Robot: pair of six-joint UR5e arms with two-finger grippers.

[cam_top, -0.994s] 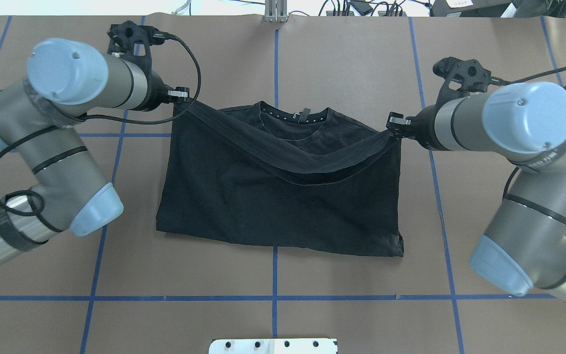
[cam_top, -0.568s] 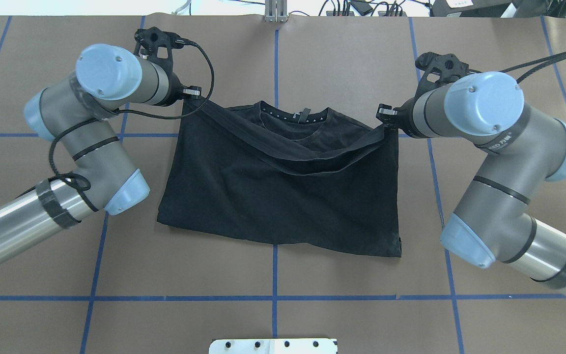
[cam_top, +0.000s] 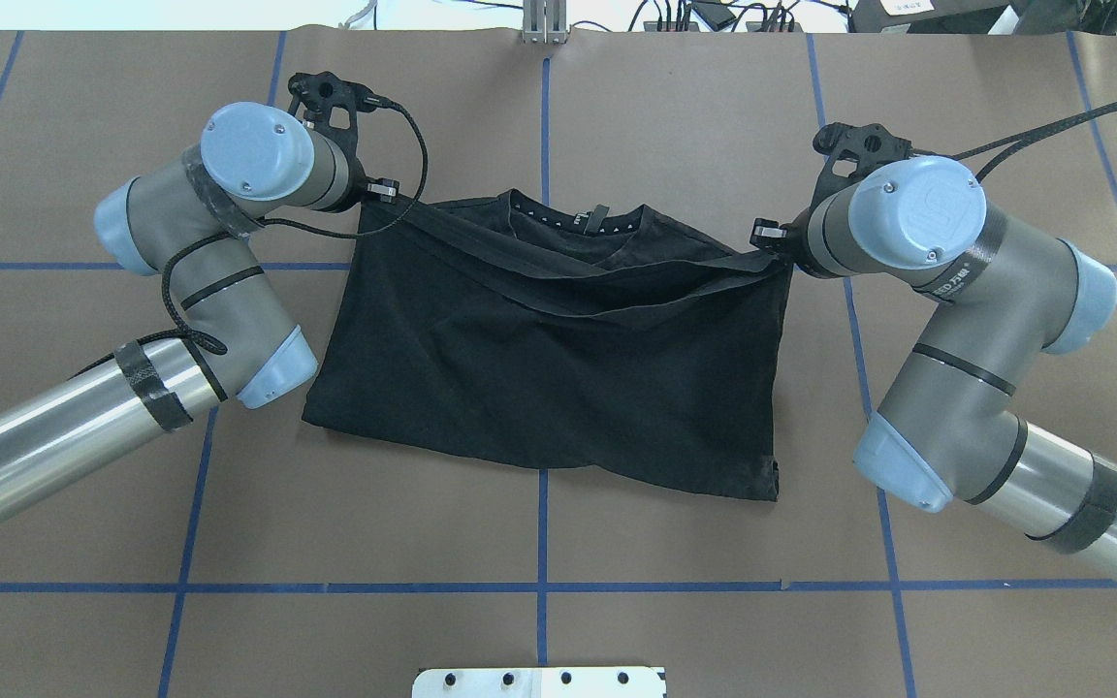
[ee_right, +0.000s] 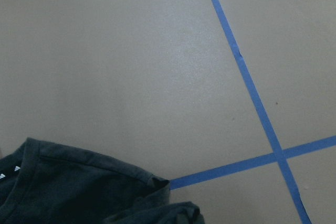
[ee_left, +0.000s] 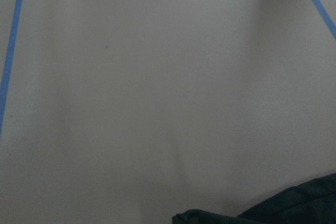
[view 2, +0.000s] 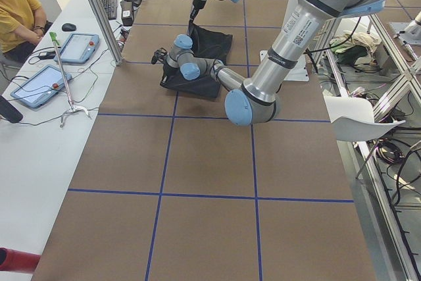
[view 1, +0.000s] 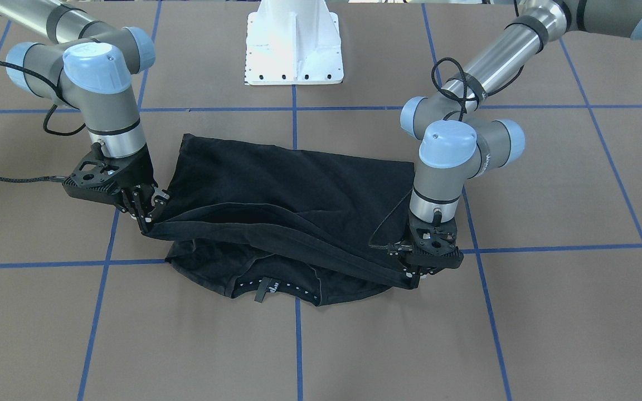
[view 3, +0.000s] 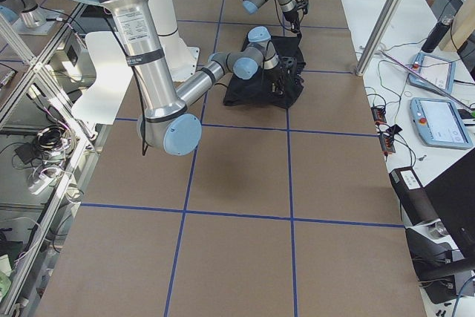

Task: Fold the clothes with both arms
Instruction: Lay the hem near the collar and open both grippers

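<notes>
The black T-shirt (cam_top: 539, 388) lies flat on the brown table, collar (cam_top: 578, 218) at the far side, and no front graphic shows. Its lower edge (cam_top: 568, 281) is lifted and stretched as a sagging band just short of the collar. My left gripper (cam_top: 379, 191) is shut on one end of that band, my right gripper (cam_top: 767, 237) on the other. In the front-facing view the left gripper (view 1: 413, 275) pinches the cloth low by the table, and the right gripper (view 1: 145, 220) holds it slightly higher. The T-shirt (view 1: 298, 178) is doubled over beneath the band. Both wrist views show only shirt corners (ee_left: 294, 208) (ee_right: 79, 187).
The white pedestal base (view 1: 293, 44) stands at the robot's side of the table. Blue tape lines (cam_top: 541, 543) grid the brown surface. Cables and gear lie past the far edge (cam_top: 714, 15). A seated person (view 2: 16, 11) and tablets (view 2: 82, 45) are at a side table.
Both grippers have brought the lifted edge down closer to the table. The near fold of the shirt slid away from the robot, and both arms came lower.
</notes>
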